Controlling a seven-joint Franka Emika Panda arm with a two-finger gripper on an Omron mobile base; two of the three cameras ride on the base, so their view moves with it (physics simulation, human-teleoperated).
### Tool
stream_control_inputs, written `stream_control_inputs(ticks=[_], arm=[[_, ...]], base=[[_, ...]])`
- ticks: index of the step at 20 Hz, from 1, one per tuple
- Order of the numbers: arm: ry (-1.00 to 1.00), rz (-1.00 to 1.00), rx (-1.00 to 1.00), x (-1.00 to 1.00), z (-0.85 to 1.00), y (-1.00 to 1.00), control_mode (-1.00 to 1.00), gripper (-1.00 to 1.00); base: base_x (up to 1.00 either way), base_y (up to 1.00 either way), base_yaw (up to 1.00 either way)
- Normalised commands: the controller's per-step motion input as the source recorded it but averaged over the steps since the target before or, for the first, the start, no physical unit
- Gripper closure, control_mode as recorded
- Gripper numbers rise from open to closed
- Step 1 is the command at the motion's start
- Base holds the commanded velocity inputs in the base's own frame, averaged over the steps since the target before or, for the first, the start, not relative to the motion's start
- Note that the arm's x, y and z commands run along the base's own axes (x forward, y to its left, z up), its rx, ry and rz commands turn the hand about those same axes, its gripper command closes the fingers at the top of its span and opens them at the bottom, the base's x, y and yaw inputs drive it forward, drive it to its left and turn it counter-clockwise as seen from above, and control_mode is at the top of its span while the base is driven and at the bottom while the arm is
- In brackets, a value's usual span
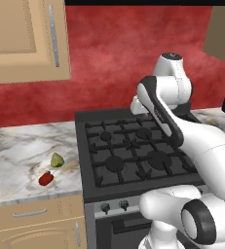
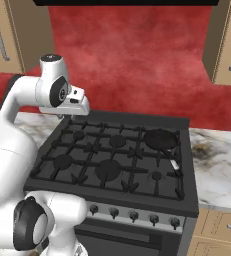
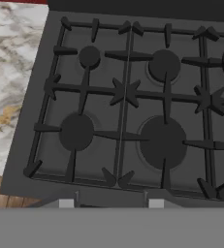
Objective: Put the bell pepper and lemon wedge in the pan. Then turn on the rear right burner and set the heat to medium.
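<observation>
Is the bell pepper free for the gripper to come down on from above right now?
Probably yes. The bell pepper lies in the open on the marble counter, just apart from the lemon wedge, with nothing over it.

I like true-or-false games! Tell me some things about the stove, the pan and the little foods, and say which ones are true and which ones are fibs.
1. The bell pepper lies on the marble counter, left of the stove. True.
2. The lemon wedge is in the pan. False: it lies on the counter beside the pepper.
3. The pan sits on the rear right burner. True.
4. The pincer holds the pepper. False: the pepper lies free on the counter.
5. The wall behind the stove is blue. False: it is red.
</observation>
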Motion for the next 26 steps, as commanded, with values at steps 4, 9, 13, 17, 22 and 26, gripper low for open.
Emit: stream_control_inputs(ticks=[4,9,13,17,22,26], arm=[[0.00,0.00,0.00,-0.11,0.00,0.01,-1.00,-1.00],[0.01,0.00,0.00,-0.36,0.00,0.02,-1.00,-1.00],[0.01,0.05,0.01,-0.44,0.00,0.26,-1.00,-1.00],[0.03,0.05,0.00,-0.21,0.00,0.55,-1.00,-1.00],[0.07,0.01,0.00,-0.07,0.00,0.68,-1.00,-1.00],[0.06,0.00,0.00,0.00,0.00,0.77,-1.00,-1.00]], base=[[0.00,0.00,0.00],[0.00,0.00,0.00],[0.00,0.00,0.00],[0.00,0.00,0.00],[0.00,0.00,0.00],[0.00,0.00,0.00]])
